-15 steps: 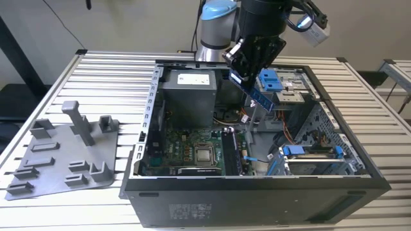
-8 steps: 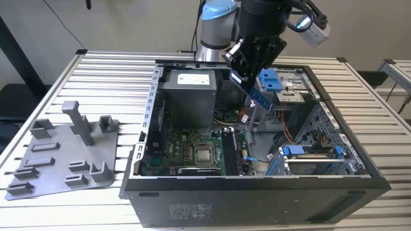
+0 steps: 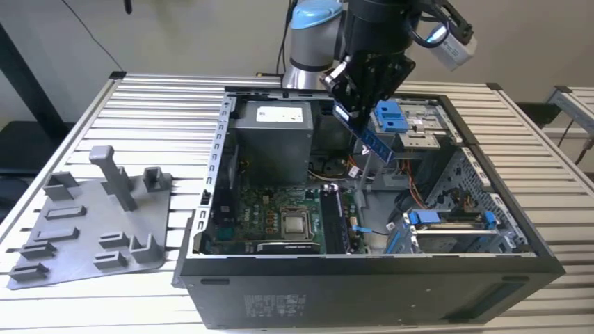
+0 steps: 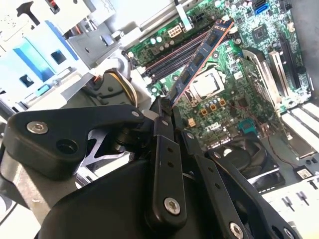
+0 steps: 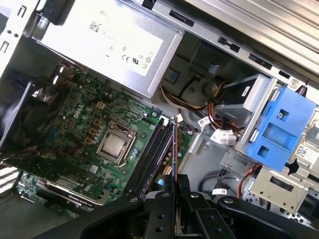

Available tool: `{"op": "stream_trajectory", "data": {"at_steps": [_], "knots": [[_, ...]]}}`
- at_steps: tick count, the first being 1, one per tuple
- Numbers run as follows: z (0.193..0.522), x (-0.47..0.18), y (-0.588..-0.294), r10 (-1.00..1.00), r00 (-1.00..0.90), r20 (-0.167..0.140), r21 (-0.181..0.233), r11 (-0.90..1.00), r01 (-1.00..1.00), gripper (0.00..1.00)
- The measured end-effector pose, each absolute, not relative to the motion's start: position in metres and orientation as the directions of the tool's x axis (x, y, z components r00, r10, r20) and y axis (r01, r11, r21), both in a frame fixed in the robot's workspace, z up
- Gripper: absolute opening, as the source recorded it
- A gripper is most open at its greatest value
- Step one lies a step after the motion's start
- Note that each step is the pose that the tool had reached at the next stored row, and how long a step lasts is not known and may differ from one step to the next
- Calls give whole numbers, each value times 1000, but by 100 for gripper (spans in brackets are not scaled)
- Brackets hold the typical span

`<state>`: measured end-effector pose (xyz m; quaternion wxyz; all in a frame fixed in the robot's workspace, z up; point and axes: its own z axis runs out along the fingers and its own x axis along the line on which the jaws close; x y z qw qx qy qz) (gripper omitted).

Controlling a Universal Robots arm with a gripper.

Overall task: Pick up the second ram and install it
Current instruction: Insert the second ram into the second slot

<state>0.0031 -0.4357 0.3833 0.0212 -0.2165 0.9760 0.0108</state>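
Observation:
My gripper (image 3: 350, 110) hangs over the open computer case (image 3: 371, 278) and is shut on the second ram (image 3: 375, 142), a slim dark stick with a blue face that slants down into the case. In the second wrist view the ram (image 4: 200, 56) runs out from between the fingertips of the gripper (image 4: 166, 106), above the motherboard's memory slots (image 4: 172, 54). In the first wrist view the ram (image 5: 174, 149) appears edge-on, just beside the dark slots (image 5: 151, 155) and above them, with the gripper (image 5: 175, 183) clamped on its near end.
Inside the case lie the green motherboard with its CPU socket (image 3: 295, 224), the grey power-supply box (image 3: 271, 132) and blue drive brackets (image 3: 390, 115). A grey tray of holder blocks (image 3: 93, 223) rests on the slatted table at the exterior view's left.

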Motion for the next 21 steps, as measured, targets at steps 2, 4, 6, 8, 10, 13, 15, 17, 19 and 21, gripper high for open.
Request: {"op": "stream_trajectory", "data": {"at_steps": [2, 4, 6, 8, 10, 13, 15, 17, 19, 21], "knots": [[383, 3, -436, -416, -908, -47, 12, 909, -416, 14], [383, 3, -436, -393, -919, -47, 12, 919, -393, 14], [382, 3, -436, -364, -930, -46, 12, 931, -365, 14], [380, 3, -436, -336, -941, -43, 13, 942, -337, 14], [379, 3, -436, -313, -949, -35, 16, 949, -314, 14], [378, 3, -436, -284, -958, -22, 20, 958, -285, 14], [376, 3, -436, -258, -966, -18, 21, 966, -259, 14], [374, 3, -436, -223, -975, -17, 21, 975, -223, 14], [373, 3, -436, -188, -982, -17, 21, 982, -188, 14], [371, 3, -436, -152, -988, -17, 21, 988, -152, 14]]}}
